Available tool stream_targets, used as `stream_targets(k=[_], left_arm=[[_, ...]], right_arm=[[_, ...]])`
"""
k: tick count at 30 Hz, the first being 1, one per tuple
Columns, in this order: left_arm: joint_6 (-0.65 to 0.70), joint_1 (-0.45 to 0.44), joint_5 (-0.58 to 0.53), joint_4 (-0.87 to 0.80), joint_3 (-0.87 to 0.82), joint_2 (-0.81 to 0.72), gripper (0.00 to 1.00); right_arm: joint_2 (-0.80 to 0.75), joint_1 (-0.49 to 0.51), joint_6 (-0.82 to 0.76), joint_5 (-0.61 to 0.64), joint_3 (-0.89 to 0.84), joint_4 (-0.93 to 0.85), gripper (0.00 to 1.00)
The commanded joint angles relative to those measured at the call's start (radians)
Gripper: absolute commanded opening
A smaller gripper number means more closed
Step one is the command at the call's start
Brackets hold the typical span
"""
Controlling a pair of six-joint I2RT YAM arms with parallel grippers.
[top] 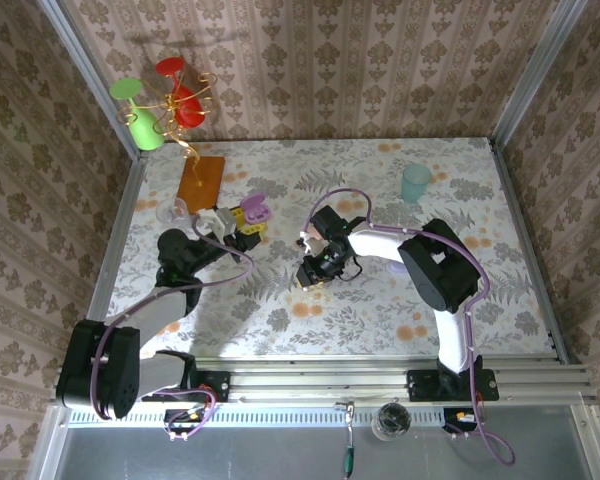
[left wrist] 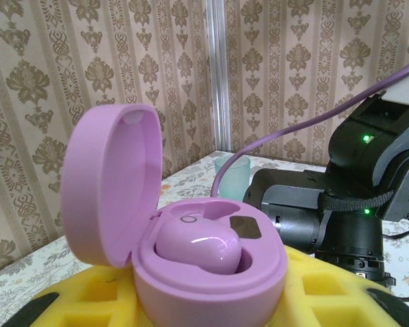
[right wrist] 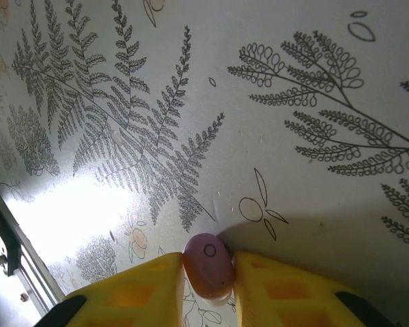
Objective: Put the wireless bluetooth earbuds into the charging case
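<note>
Small glossy pink plastic earbud (right wrist: 208, 266) sits pinched btwn yellow foam pads (right wrist: 140, 289) of right gripper (right wrist: 208, 276), jaws clamped on it, close to fern-print tablecloth (right wrist: 273, 136) approx mid-table; contact w/ cloth unclear. Second pink earbud (left wrist: 201, 248) lies seated in lilac pebble-shaped plastic charging case (left wrist: 211, 289), lid (left wrist: 105, 184) hinged up & open. Left gripper (left wrist: 208, 306) has jaws closed on case, to left of right gripper. Translucent mint plastic cup (top: 416, 183) stands far right, well apart

The lilac charging case (left wrist: 211, 286) stands open, its lid (left wrist: 105, 184) tilted up leftward. A glossy lilac earbud (left wrist: 201, 248) lies inside it. The second earbud (right wrist: 208, 266), pinkish, sits well right of the case.
</note>
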Motion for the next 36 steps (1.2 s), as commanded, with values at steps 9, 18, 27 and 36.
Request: stream_targets(k=[9, 18, 27, 36], left_arm=[[-0.009, -0.026, 0.016, 0.025, 0.026, 0.019, 0.32], [-0.020, -0.032, 0.080, -0.006, 0.037, 0.028, 0.32], [-0.038, -0.029, 0.181, -0.063, 0.057, 0.022, 0.32], [-0.127, -0.031, 0.297, 0.000, 0.082, 0.066, 0.32]], right_arm=[[-0.110, 0.009, 0.083, 0.094, -0.085, 0.050, 0.21], [-0.376, 0.007, 0.046, 0.176, -0.088, 0.024, 0.20], [-0.529, 0.039, -0.033, 0.178, 0.123, -0.139, 0.20], [-0.491, 0.076, -0.099, 0.178, 0.305, -0.218, 0.20]])
